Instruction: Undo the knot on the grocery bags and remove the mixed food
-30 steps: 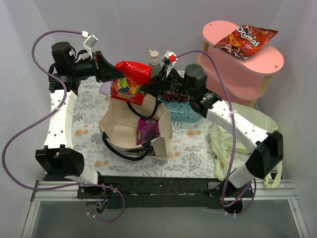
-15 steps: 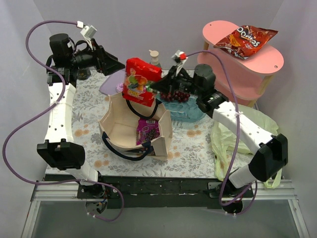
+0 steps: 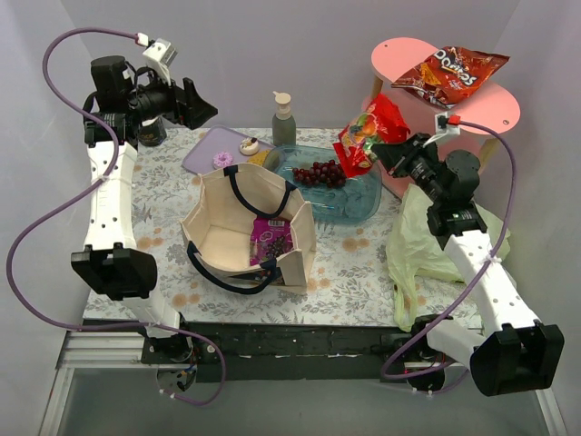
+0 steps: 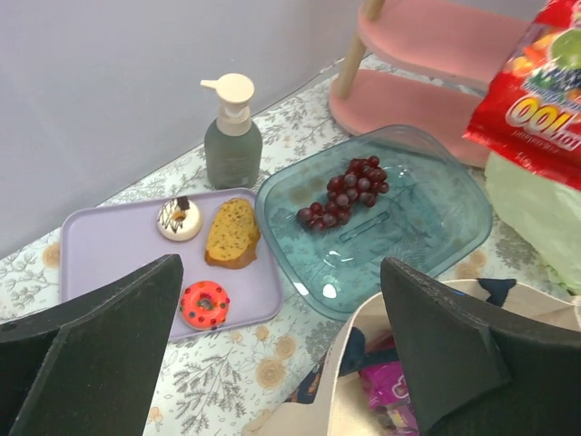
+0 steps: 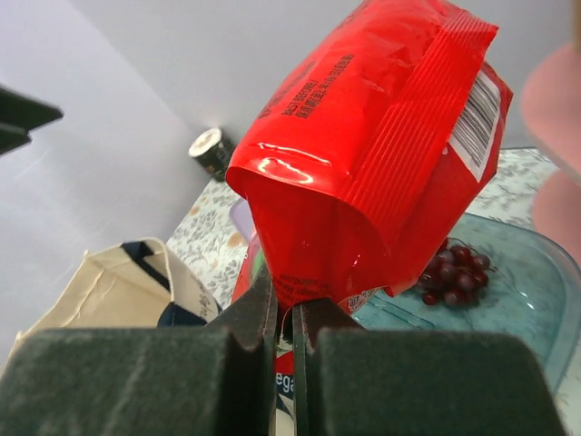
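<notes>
Canvas tote point(image 3: 213, 227) stands open on the table point(image 3: 163, 227), well left of and below the right claw point(image 3: 386, 153). Pink shelf point(image 3: 490, 109) lies just right of that claw, the likely drop point. Its jaws pinch the side of a red snack packet point(image 3: 370, 132), long axis running across them over the blue tray point(image 3: 363, 204). A purple packet point(image 3: 270, 238) remains in the tote. Left claw point(image 3: 195, 104) gapes empty, far off.
</notes>
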Controlling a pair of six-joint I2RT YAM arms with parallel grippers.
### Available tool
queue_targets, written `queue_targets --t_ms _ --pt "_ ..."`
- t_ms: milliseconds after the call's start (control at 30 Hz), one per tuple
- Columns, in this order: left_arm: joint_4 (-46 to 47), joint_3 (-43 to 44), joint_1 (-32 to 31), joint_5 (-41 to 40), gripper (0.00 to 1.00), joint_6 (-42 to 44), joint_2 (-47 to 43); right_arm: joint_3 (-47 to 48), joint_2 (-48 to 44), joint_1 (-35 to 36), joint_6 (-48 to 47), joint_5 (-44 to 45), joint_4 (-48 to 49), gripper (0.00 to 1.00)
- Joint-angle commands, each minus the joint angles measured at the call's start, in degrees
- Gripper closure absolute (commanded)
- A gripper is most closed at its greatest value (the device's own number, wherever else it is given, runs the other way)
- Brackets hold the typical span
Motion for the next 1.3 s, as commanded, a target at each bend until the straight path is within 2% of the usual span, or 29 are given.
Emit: queue_targets --t_ms 0,133,333,533,967,1267 --pt "-1.98 0.11 0.10 -3.47 0.10 3.36 -0.31 -0.14 -4.77 -4.41 6.57 6.43 7.64 0.99" --pt "-3.21 -0.60 0.10 -3.47 0.09 4.50 -0.40 -1.63 -6.62 -8.63 11.31 7.67 5.09 0.99" --pt "-4.70 -0.86 -0.69 -4.79 0.09 6.26 -0.23 -6.02 -11.45 -13.90 13.43 7.05 2.01 0.99" --pt "-6.37 -0.95 -2.36 -5.76 0.09 8.02 0.30 -9.45 -13.04 -19.53 16.15 5.48 2.97 0.99" --pt "-9.01 -0.69 -6.93 -8.22 0.07 10.75 1.62 -14.82 -9.00 -25.77 20.64 2.74 14.75 0.99" --pt "-8.93 -2.36 -7.46 -8.31 0.07 10.92 1.09 -11.31 -5.04 -26.92 23.36 1.95 19.23 0.99"
